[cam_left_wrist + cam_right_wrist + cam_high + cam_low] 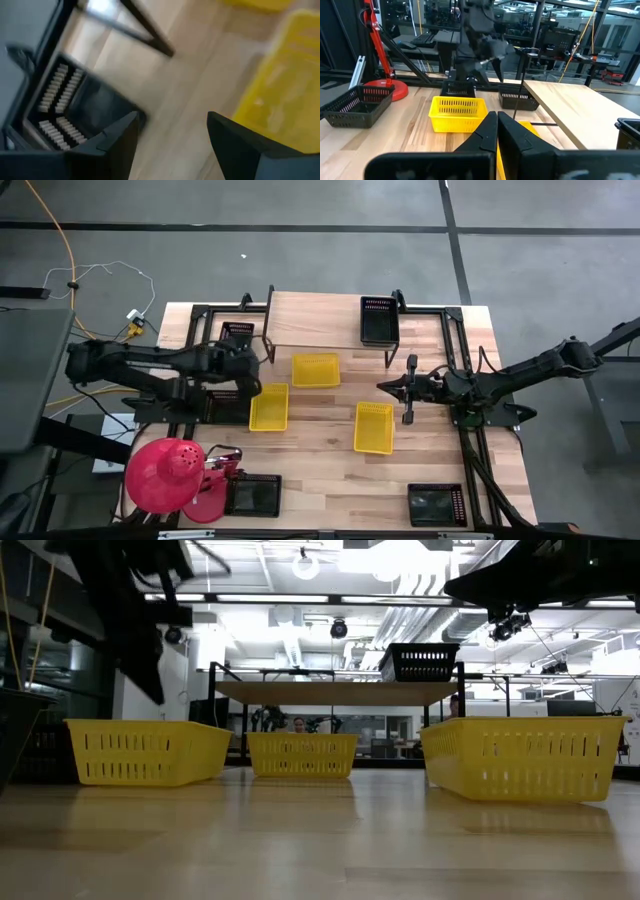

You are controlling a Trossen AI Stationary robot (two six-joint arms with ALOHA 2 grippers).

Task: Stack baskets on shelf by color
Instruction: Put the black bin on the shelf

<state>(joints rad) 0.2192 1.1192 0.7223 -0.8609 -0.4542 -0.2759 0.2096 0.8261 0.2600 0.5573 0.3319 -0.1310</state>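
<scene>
We see the left pincer [252, 380] released and empty at centre-left of the high view, between a black basket [222, 400] and a yellow basket [269, 407]. The right pincer [407, 392], clenched on nothing, waits at centre-right. Spread fingers could knock the yellow basket askew, or, we think, catch the shelf [315, 330] leg nearby. That basket's long axis runs up-down in frame; the middle yellow basket [315, 370] lies crosswise by the shelf.

Three yellow baskets [268, 407] sit upright and apart on the table in front of the shelf [320, 320]. One black basket [379, 320] rests on the shelf's right end; other black ones lie around the table's edges.
</scene>
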